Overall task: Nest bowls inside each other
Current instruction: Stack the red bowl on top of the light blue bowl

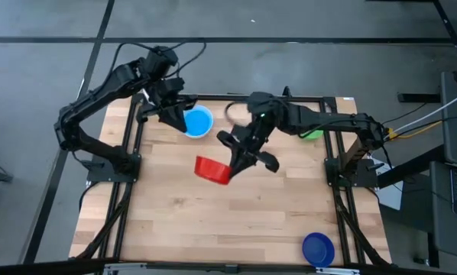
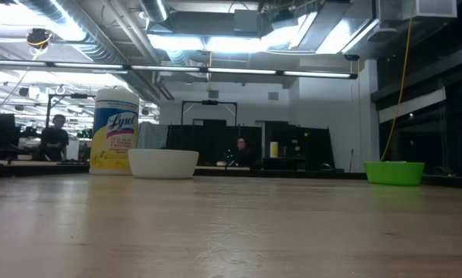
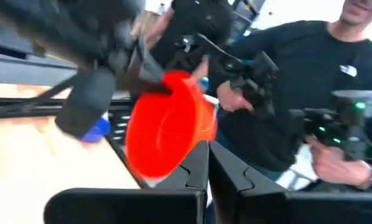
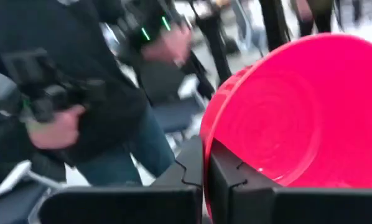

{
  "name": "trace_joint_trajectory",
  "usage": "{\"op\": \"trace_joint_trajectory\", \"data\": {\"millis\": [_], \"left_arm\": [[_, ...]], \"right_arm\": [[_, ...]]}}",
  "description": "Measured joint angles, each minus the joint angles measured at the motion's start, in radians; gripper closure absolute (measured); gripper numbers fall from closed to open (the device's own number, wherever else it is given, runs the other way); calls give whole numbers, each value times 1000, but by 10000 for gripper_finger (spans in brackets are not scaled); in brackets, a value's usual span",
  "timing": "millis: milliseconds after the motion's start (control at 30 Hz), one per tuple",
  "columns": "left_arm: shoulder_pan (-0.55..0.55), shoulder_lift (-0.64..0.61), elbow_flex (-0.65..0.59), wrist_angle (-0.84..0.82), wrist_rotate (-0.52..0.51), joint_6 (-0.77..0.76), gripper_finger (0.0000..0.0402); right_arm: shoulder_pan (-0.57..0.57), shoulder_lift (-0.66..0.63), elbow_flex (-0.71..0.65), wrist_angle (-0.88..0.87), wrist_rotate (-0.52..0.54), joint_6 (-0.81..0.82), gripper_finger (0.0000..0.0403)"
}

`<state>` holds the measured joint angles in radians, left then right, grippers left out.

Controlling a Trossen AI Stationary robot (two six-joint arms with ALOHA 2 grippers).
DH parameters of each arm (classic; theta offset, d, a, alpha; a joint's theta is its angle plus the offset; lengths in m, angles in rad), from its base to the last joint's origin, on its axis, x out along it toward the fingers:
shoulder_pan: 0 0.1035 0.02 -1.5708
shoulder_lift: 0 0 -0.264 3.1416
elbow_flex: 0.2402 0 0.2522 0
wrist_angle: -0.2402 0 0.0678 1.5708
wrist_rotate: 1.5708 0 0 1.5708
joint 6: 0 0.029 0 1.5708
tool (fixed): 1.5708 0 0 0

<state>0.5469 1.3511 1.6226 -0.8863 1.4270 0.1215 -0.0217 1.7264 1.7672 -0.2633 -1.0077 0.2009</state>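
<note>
Plastic bowls, thin-walled by the look: I'd judge them light, fairly stiff and slick, not fragile. The lip is the only real handle, so pinch the wall with one jaw inside and one outside. A one-sided hold like that lets the bowl swing and tip

Red bowl (image 1: 212,169) is centre frame in the high view, tipped steeply on edge. Right gripper (image 1: 234,163) has its jaws clenched on the rim, and the right wrist view shows the wall caught between them. It doesn't appear in the low view, so I judge it's held clear of the worktop (image 1: 213,221). Nothing in it

Left gripper (image 1: 175,116) is at upper left, jaws clenched. Its wrist view shows nothing between them. Light blue bowl (image 1: 199,121) sits just beside it, mouth up and empty. That one rests on the worktop

Dark blue bowl (image 1: 318,249) is at lower right, well apart from the rest, upright and empty. Green bowl (image 2: 394,171) is on the right in the low view. In the high view the right arm mostly covers it. White bowl (image 2: 163,163) is left of centre in the low view, just beside the Lysol wipes tub (image 2: 115,131). Both bowls show side-on only, so contents unknown

No bowl sits inside another yet. Similar sizes mean a snug stack, so I'd level the red one before dropping it in
</note>
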Motion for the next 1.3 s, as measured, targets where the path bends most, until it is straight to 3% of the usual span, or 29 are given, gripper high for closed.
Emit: {"op": "trace_joint_trajectory", "data": {"millis": [167,267,400,533,767,1033,1300], "left_arm": [[-49,25,0,47,104,-9,398],[-79,40,0,142,141,-83,398],[-103,54,0,288,145,-222,396],[-102,56,0,334,134,-297,379],[-92,60,0,342,55,-347,312],[-106,69,0,429,56,-425,245],[-176,70,0,634,76,-605,238]], "right_arm": [[-11,-6,0,279,-48,155,401],[-21,-9,0,339,-55,198,401],[-23,-8,0,338,-55,204,401],[-18,-8,0,339,-52,199,401],[-19,-8,0,376,-47,198,401],[-19,-8,0,376,-44,199,401],[-32,-8,0,375,-29,190,401]]}}
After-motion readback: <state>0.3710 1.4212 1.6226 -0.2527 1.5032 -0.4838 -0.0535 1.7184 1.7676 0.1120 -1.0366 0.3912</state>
